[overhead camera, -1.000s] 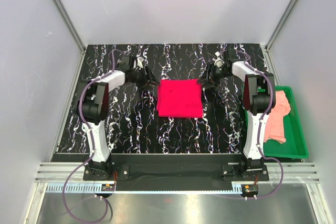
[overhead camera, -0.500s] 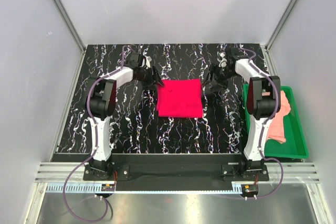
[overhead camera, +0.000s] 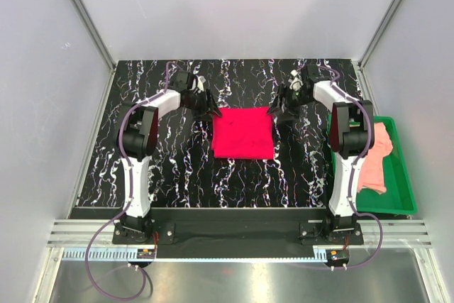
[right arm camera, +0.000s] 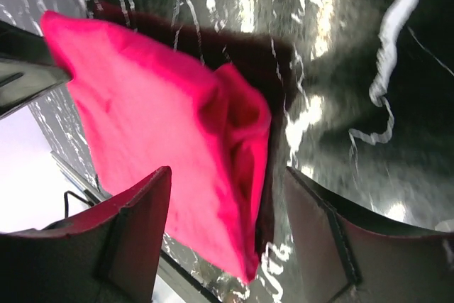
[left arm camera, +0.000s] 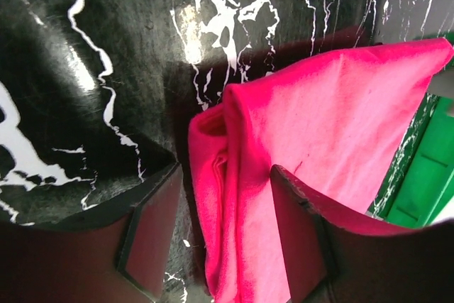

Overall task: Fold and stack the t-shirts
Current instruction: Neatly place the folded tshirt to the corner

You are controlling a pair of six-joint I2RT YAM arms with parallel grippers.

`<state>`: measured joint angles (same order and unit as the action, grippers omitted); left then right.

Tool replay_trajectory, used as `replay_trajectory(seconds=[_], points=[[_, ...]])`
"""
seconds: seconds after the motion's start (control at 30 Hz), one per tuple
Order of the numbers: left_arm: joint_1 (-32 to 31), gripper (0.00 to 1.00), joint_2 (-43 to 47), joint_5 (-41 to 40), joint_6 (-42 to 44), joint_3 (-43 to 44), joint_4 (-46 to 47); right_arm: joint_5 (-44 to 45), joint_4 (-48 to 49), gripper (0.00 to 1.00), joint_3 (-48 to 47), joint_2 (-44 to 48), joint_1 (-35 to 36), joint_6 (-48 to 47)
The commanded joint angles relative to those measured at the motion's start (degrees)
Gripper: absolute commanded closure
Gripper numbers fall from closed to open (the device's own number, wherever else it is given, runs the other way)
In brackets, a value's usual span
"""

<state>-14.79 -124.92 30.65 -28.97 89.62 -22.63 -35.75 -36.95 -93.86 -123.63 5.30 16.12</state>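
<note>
The left jaws stand open astride the far left corner of the red shirt [left arm camera: 333,125]: one finger [left arm camera: 150,235] rests over bare tabletop [left arm camera: 85,104] just beside the cloth, the other [left arm camera: 306,246] sits above the cloth, and nothing is pinched yet. The right jaws are also open and hold nothing. They straddle the far right corner, where the layers puff up into a small pocket [right arm camera: 237,122]. The step in hand looks like a one-corner pick by the left jaws alone, to pull and turn the folded shirt. To do it well, the left jaws should drop low enough to take every layer at their corner, not just the top ply, since the left wrist view shows bunched folds at the edge that could slip free. They should then close and keep the layers together, so the shirt stays folded as it turns. The red shirt [overhead camera: 243,133] lies flat mid-tabletop between the two arms, already folded into a near-square block. Its edges run parallel to the tabletop's edges, and its far edge spans from one pair of jaws to the other. It is so close to square that no long axis stands out, and which end is collar or hem cannot be told. The pink shirt [overhead camera: 376,157] lies crumpled in the green tray [overhead camera: 406,189] at the right, well apart.
</note>
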Motion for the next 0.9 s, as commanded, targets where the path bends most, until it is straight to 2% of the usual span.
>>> replay_trajectory(seconds=[0.0, 0.07, 0.13, 0.17, 0.23, 0.27, 0.33, 0.53, 0.73, 0.87], points=[[-0.33, 0.42, -1.90, 2.82, 0.06, 1.26, 0.92, -2.22, 1.71, 0.30, -3.95, -2.57, 1.55, -0.03], [-0.24, 0.48, -2.25, 4.32, -1.00, 0.47, 2.24, -1.61, 1.44, 0.30, -4.13, -3.01, 1.47, 0.84], [-0.16, 0.60, -2.60, 5.38, -1.44, 0.03, 3.73, 0.85, 0.13, 0.30, -3.96, -2.49, 1.38, 1.54], [0.11, 0.74, -2.95, 5.82, -1.79, -0.32, 4.08, 2.86, -1.36, 0.30, -3.87, -1.71, 1.47, 1.63], [0.46, 0.84, -3.05, 6.52, -2.31, -1.03, 4.70, 4.62, -2.59, 0.30, -3.26, -0.13, 1.47, 1.46], [1.07, 0.93, -2.96, 6.87, -2.75, -2.07, 5.31, 6.98, -3.30, 0.30, -2.99, 1.71, 1.47, 1.28], [1.69, 1.00, -1.91, 7.40, -3.90, -3.49, 6.98, 8.67, -5.58, 0.30, -2.46, 3.48, 1.47, 0.23], [5.46, 1.00, 5.38, 3.72, -6.35, -11.56, 9.97, 10.79, -9.37, 0.30, 1.22, 11.20, 1.47, 0.66], [9.59, 1.00, 18.19, -4.36, -12.24, -25.87, 13.76, 8.85, -9.37, 0.29, 6.76, 17.54, 1.91, 2.16], [12.49, 1.00, 26.56, -13.31, -16.20, -35.55, 13.24, 7.97, -10.42, 0.30, 7.38, 19.48, 3.92, 1.99]])
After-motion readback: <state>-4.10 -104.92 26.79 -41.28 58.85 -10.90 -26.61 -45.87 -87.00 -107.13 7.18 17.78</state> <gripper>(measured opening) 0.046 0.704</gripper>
